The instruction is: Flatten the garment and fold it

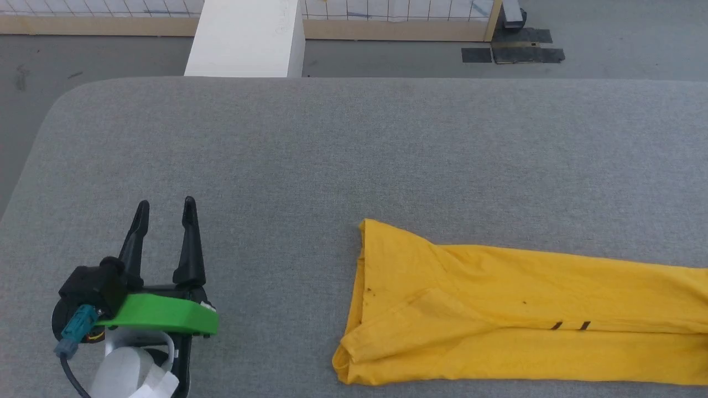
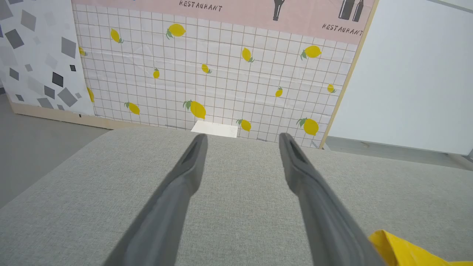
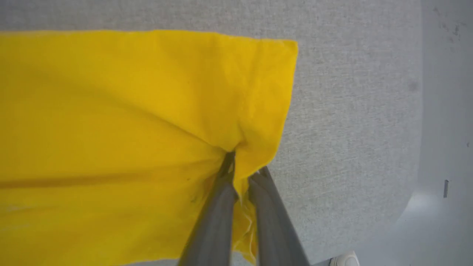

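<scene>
The garment (image 1: 498, 309) is shown as a long, bright yellow band, folded lengthwise, laid flat on the near right part of the grey fabric-covered table (image 1: 276, 155). Its left end lies close to the middle of the table and its right part is cut off by the right edge of the head view. At the left end a flap of cloth is doubled over the lower layer. Two short black strokes (image 1: 569, 326) and a few small dark specks are seen on the upper face, which is otherwise plain yellow.

In the right wrist view the right gripper (image 3: 246, 162) is seen clenched on a pinch of the garment near the middle of one short end. The cloth is gathered between the two fingers, and creases spread from the grip. The table lies bare beside that end.

The left gripper (image 1: 166, 202) is placed at the near left over the table, well apart from the garment, with its fingers pointing toward the far side. Its jaws are spread and nothing is held between them. It does not touch the table. A green bracket (image 1: 160, 315) and a teal cable plug (image 1: 77, 329) are mounted behind the fingers.

Beyond the far edge of the table, a white block (image 1: 249, 38), a grey floor (image 1: 110, 55) with black tape patches (image 1: 514, 52), and a tiled lemon-print wall panel (image 2: 221, 74) are seen.
</scene>
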